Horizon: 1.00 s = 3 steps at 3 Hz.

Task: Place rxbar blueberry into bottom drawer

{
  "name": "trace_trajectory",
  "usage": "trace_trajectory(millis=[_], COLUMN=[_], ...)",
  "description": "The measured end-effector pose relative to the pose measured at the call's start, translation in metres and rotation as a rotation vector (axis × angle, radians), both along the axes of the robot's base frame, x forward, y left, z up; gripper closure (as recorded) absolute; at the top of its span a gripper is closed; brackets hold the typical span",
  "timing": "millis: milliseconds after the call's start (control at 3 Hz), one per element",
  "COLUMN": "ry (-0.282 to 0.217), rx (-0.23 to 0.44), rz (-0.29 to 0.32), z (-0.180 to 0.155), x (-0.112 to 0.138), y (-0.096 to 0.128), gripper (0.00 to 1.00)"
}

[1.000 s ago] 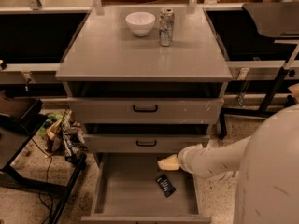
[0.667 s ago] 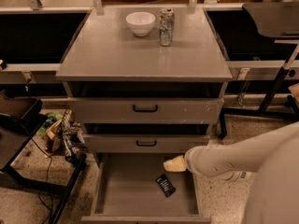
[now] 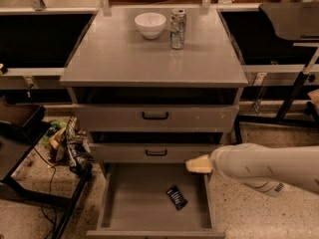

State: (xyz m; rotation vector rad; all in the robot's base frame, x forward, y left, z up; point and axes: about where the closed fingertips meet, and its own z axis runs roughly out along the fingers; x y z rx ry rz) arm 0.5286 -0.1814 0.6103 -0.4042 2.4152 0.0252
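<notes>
You look all but done: the rxbar blueberry (image 3: 176, 197) lies loose in the open bottom drawer (image 3: 129, 189), below and apart from the gripper (image 3: 198, 164), whose state you cannot tell, so only withdrawing seems left.

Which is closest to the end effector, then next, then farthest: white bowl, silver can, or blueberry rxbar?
The end effector hovers at the right edge of the bottom drawer.
1. rxbar blueberry, just below, in the drawer.
2. Silver can, on the cabinet top.
3. White bowl, left of the can.
</notes>
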Motion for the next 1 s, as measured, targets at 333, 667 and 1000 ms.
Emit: trace_trajectory(millis=[333,667,1000], ry=[-0.064,-0.063,-0.063], rx=[-0.062,-0.064,-0.064], rz=[-0.209,-0.293,-0.292], z=[0.014,0.016,0.016], x=[0.008,-0.003,-0.002], y=[-0.083,-0.112,-0.112], gripper=[0.0,0.0,0.0])
